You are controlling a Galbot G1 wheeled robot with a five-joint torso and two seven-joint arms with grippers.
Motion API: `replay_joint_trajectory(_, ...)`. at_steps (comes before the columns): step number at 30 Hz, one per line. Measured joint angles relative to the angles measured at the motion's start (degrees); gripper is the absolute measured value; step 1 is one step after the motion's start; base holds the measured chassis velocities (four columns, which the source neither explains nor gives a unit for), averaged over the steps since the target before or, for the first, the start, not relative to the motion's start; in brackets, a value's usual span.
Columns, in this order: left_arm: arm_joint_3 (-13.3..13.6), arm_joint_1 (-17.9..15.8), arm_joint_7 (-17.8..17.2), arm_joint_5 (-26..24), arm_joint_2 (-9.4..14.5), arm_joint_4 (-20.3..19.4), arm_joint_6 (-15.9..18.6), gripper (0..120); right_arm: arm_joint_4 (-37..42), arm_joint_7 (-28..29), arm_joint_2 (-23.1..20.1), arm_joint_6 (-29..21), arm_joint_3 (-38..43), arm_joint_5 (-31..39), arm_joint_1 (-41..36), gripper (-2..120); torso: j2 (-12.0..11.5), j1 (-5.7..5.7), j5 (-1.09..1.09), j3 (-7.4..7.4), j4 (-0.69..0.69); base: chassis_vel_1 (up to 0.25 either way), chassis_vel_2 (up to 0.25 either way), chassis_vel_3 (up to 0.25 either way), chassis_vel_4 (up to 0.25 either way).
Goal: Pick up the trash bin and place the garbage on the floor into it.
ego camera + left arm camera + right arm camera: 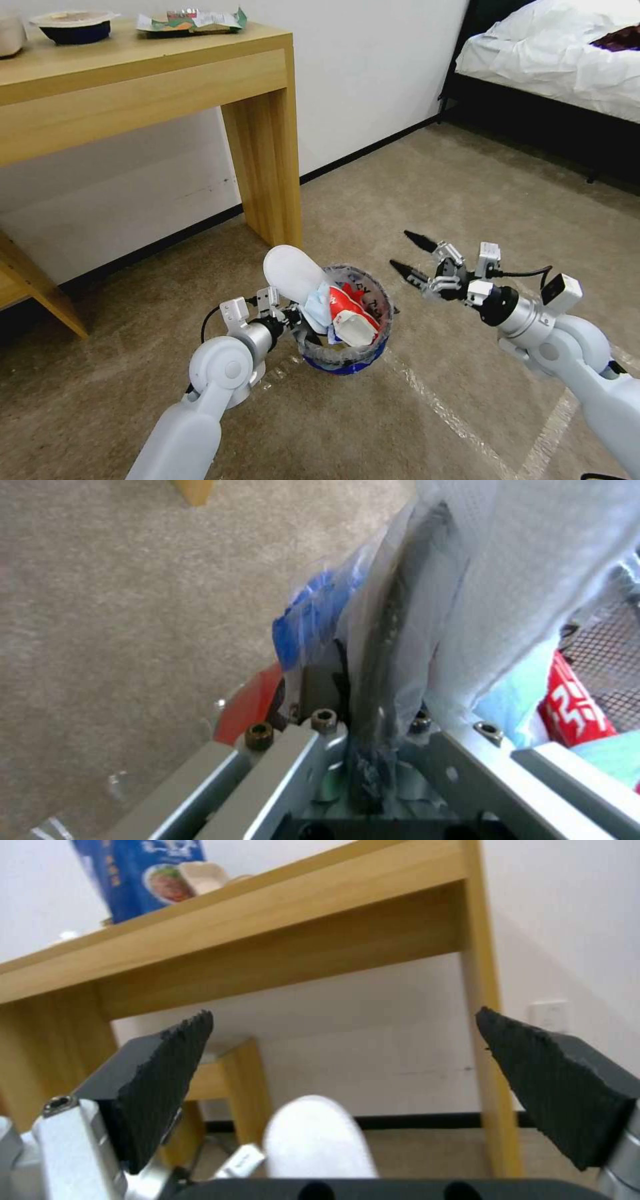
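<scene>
Beige carpet floor; wooden table stands on it.

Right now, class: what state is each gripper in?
Left gripper: shut on the small red, blue-banded trash bin rim.
Right gripper: open, empty.

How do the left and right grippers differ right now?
The left gripper is shut on the trash bin's rim, while the right gripper is open and holds nothing. The left touches the bin on its left side; the right hovers apart, above and to the bin's right. The left slants down and to the right; the right points forward-left, toward the table and wall.
</scene>
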Motion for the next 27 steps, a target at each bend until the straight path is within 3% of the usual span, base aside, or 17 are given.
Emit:
replay_joint_trajectory(8, -0.48, -0.31, -0.45, 0.92, 1.02, 0.82, 0.37, 1, -1.17, -0.68, 2.85, 0.4, 2.23, -2.38, -2.6, 100, 0.0, 0.0, 0.0, 0.0, 0.0, 0.0, 0.0, 0.0, 0.0)
replay_joint_trajectory(16, 0.57, -3.07, -0.04, 1.85, 1.97, 5.86, 1.34, 1, -1.42, -1.26, 3.71, 0.56, 5.34, -2.98, -5.23, 100, 0.0, 0.0, 0.0, 0.0, 0.0, 0.0, 0.0, 0.0, 0.0)
replay_joint_trajectory(27, 1.6, -5.46, 0.14, 1.44, 1.83, 9.05, 1.03, 1, -1.84, -1.62, 5.41, 0.76, 6.82, -4.05, -7.51, 100, 0.0, 0.0, 0.01, 0.0, 0.0, 0.0, 0.0, 0.0, 0.0)
